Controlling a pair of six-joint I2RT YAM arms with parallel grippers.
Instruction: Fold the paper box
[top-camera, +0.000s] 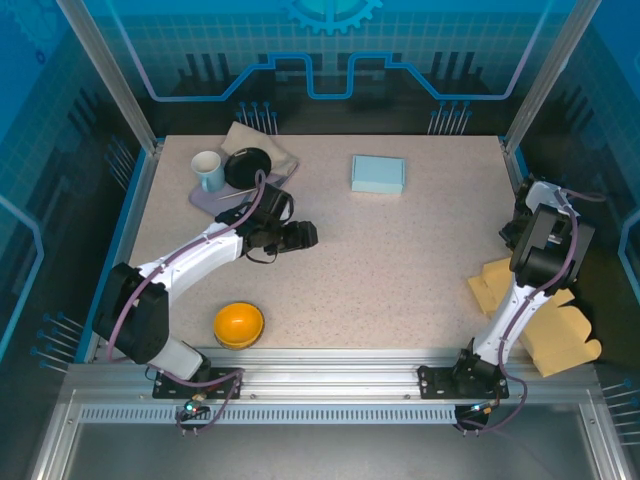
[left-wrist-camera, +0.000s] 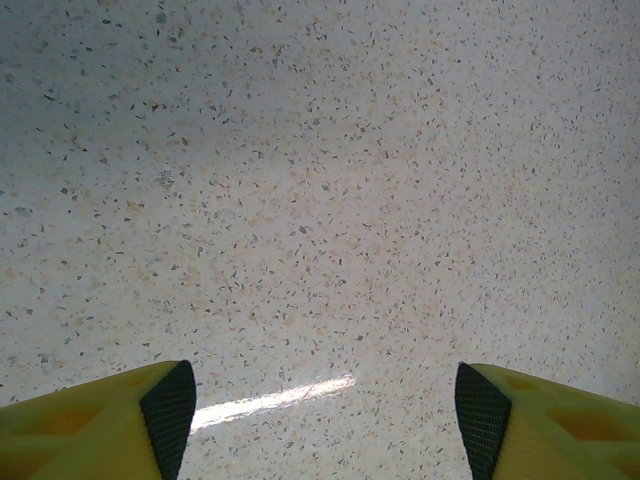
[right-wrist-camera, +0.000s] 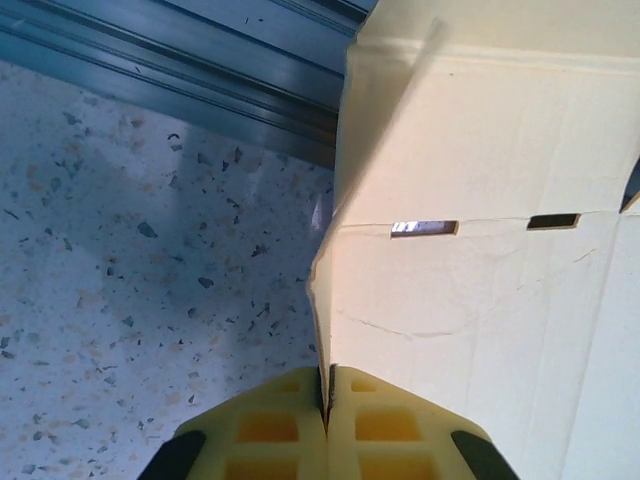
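Observation:
The paper box (top-camera: 560, 335) is a flat tan cardboard blank lying at the table's right edge, partly over the rim. In the right wrist view its creased panel with two slots (right-wrist-camera: 480, 200) fills the right side. My right gripper (right-wrist-camera: 327, 405) is shut on the thin left edge of that cardboard, yellow fingers pressed together around it. The right arm (top-camera: 545, 240) reaches across the blank's left part to its far end. My left gripper (top-camera: 305, 235) hovers over the table's middle left. Its jaws are open, and between the black pads (left-wrist-camera: 170, 410) there is only speckled tabletop.
An orange bowl (top-camera: 239, 323) sits near the front left. A light blue box (top-camera: 378, 173) lies at the back centre. A cup (top-camera: 208, 170), a black round lid (top-camera: 247, 166) and a cloth (top-camera: 262, 148) crowd the back left. A metal rail (right-wrist-camera: 200, 70) borders the table by the cardboard.

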